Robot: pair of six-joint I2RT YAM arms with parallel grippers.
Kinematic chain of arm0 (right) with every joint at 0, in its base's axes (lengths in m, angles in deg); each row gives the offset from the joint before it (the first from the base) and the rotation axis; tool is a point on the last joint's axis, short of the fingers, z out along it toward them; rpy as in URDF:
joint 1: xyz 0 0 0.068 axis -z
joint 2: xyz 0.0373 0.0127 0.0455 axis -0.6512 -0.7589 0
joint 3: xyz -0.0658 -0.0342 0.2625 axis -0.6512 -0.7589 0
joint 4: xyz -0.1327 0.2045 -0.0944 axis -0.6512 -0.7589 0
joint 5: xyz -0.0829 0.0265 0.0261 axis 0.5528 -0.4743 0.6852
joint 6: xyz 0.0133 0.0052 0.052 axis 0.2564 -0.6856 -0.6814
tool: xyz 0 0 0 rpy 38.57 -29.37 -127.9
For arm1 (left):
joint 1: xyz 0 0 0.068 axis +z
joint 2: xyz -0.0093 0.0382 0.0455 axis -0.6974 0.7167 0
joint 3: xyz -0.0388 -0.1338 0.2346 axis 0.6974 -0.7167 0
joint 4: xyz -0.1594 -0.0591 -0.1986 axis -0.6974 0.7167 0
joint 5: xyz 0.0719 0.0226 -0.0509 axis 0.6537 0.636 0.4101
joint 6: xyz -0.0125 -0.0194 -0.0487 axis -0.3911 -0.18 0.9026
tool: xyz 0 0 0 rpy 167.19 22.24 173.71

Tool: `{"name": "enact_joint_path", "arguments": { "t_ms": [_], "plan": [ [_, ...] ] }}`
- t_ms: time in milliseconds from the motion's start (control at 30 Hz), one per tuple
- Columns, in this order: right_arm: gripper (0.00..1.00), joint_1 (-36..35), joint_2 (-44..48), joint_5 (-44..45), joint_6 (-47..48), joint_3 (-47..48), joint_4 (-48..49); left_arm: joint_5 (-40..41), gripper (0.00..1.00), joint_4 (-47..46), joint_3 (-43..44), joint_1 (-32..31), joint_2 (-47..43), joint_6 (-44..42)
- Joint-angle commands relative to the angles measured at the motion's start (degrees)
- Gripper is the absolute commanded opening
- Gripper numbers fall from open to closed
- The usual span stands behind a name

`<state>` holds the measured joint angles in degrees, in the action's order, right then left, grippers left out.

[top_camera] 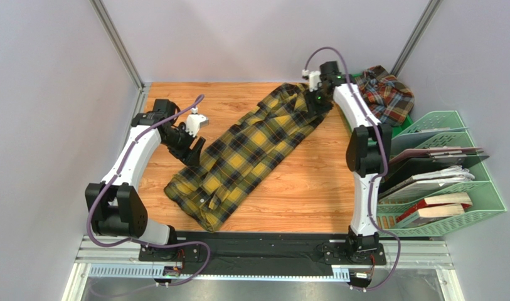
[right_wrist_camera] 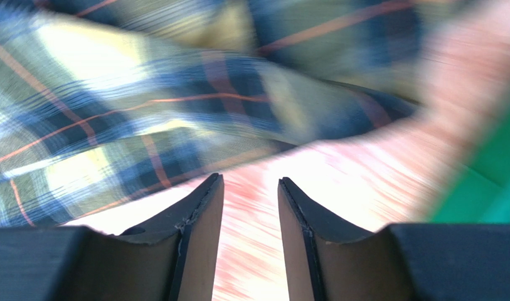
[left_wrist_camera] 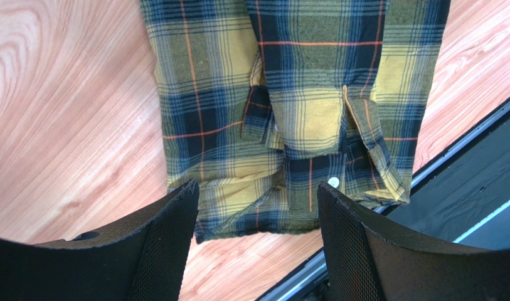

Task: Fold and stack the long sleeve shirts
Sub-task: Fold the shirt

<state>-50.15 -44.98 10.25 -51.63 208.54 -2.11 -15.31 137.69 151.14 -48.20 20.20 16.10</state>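
The yellow and black check shirt point(top_camera: 251, 150) lies spread out diagonally across the wooden table point(top_camera: 307, 188). Its folded cuff end shows in the left wrist view point(left_wrist_camera: 288, 94). My left gripper point(top_camera: 191, 147) is open and empty, just above the shirt's left edge, with its jaws wide apart point(left_wrist_camera: 257, 187). My right gripper point(top_camera: 317, 103) is at the shirt's far end. Its jaws point(right_wrist_camera: 249, 180) stand a little apart over bare wood, holding nothing, with the blurred shirt point(right_wrist_camera: 144, 94) just beyond them. The rust-red check shirt point(top_camera: 386, 94) lies crumpled at the back right.
A mint-green file rack point(top_camera: 483, 188) with books and folders stands along the right side. A darker green tray point(top_camera: 400, 128) sits under the red shirt and shows in the right wrist view point(right_wrist_camera: 483, 188). A black rail point(top_camera: 257, 248) runs along the near edge. Grey walls close in on three sides.
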Motion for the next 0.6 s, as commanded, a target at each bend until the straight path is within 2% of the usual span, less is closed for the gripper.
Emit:
{"name": "enact_joint_path", "arguments": {
  "t_ms": [0, 133, 300, 467, 567],
  "plan": [
    [0.44, 3.10, 1.88, -3.01, -4.49, -0.34, 2.68, -1.83, 0.75, -1.53, 2.43, -0.05, 1.74, -0.74],
    [0.53, 4.68, 0.03, -5.47, -6.59, 0.01, 2.85, -0.77, 0.75, -1.35, 3.93, 0.03, 2.54, -1.01],
    [0.54, 5.74, -4.00, -7.40, -7.30, 3.43, 3.03, 0.54, 0.75, -0.39, 4.63, 0.03, 2.80, -1.18],
    [0.45, 6.00, -8.05, -9.34, -7.66, 8.35, 3.81, 1.51, 0.75, 0.58, 4.63, 0.03, 3.06, -1.36],
    [0.34, 6.09, -10.77, -8.38, -7.92, 12.40, 5.22, 2.13, 0.76, 1.02, 4.90, 0.03, 3.33, -1.62]
  ]
}}
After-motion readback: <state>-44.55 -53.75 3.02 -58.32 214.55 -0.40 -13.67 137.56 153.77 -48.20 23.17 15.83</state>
